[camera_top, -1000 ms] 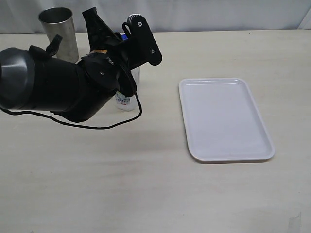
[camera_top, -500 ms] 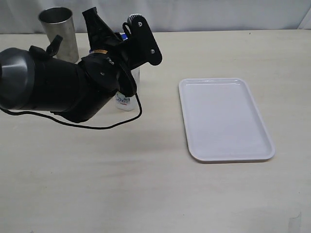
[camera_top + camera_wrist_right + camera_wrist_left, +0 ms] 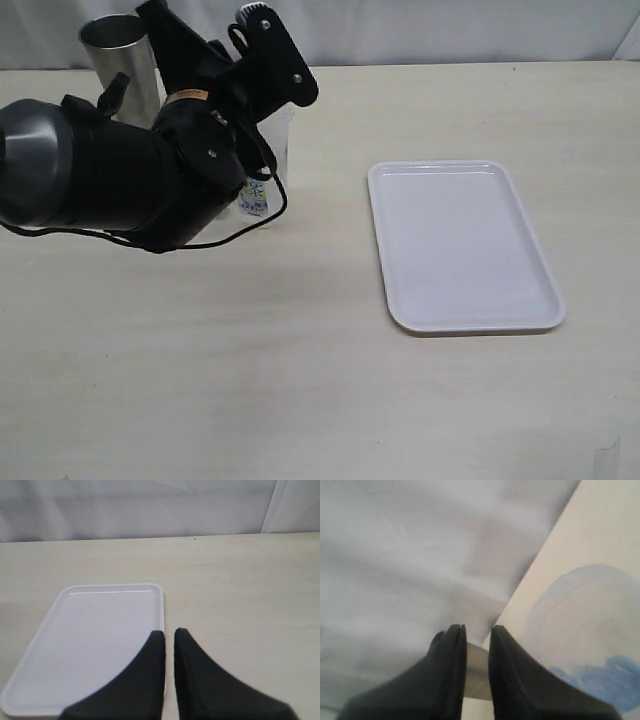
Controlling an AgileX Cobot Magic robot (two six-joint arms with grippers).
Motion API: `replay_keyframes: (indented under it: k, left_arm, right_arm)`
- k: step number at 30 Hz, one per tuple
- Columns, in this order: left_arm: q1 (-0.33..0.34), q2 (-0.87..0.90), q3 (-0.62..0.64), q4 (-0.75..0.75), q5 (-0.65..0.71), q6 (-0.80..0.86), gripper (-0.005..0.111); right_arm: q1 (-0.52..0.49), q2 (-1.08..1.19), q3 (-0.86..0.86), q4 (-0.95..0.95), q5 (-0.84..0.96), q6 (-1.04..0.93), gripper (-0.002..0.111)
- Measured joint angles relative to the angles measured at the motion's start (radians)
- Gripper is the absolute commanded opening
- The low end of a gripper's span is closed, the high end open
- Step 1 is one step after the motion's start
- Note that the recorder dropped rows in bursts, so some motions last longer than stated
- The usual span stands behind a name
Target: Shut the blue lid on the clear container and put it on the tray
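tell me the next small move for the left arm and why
Probably open the left gripper and move it left and down to the blue lid on the table. The gripper is part shut and empty near the container's top; the blue lid, blurred in the left wrist view, seems to lie beside it, and the container stands on the table, off the tray.

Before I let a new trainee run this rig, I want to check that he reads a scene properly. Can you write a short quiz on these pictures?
1. True or false: the steel cup stands upright.
2. Relative to the tray, in the exterior view, the clear container stands: A on it; B left of it, on the table; C right of it.
3. Is the right gripper open or shut?

Key: 1 true; 2 B; 3 shut.
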Motion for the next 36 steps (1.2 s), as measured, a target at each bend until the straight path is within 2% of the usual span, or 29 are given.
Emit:
replay_keyframes:
  k: [3,7,14,21,24,27,28,32,33,35,36]
  left_arm:
    - [0.0,0.0,0.0,-0.047,-0.081,-0.02,0.019]
    - [0.017,-0.019,0.0,-0.162,-0.091,-0.044,0.019]
    - [0.15,-0.136,0.0,-0.45,0.014,-0.028,0.019]
    - [0.257,-0.248,0.119,-0.505,0.16,-0.042,0.019]
    - [0.339,-0.268,0.189,-0.509,0.302,-0.09,0.019]
    - [0.479,-0.268,0.241,-0.52,0.581,-0.191,0.02]
    - [0.551,-0.261,0.255,-0.522,0.731,-0.228,0.023]
    - [0.744,-0.221,0.274,-0.524,1.162,-0.347,0.044]
    - [0.767,-0.208,0.276,-0.52,1.216,-0.353,0.048]
    - [0.797,-0.188,0.276,-0.48,1.286,-0.328,0.048]
    - [0.806,-0.169,0.276,-0.433,1.324,-0.226,0.048]
  right_arm:
    - [0.0,0.0,0.0,0.0,0.0,0.0,0.007]
    - [0.0,0.0,0.0,0.0,0.0,0.0,0.007]
    - [0.0,0.0,0.0,0.0,0.0,0.0,0.007]
    - [0.0,0.0,0.0,0.0,0.0,0.0,0.007]
    - [0.0,0.0,0.0,0.0,0.0,0.0,0.007]
    - [0.0,0.0,0.0,0.0,0.0,0.0,0.007]
    - [0.0,0.0,0.0,0.0,0.0,0.0,0.007]
    - [0.0,0.0,0.0,0.0,0.0,0.0,0.007]
    - [0.0,0.0,0.0,0.0,0.0,0.0,0.007]
    - [0.0,0.0,0.0,0.0,0.0,0.0,0.007]
    - [0.0,0.0,0.0,0.0,0.0,0.0,0.007]
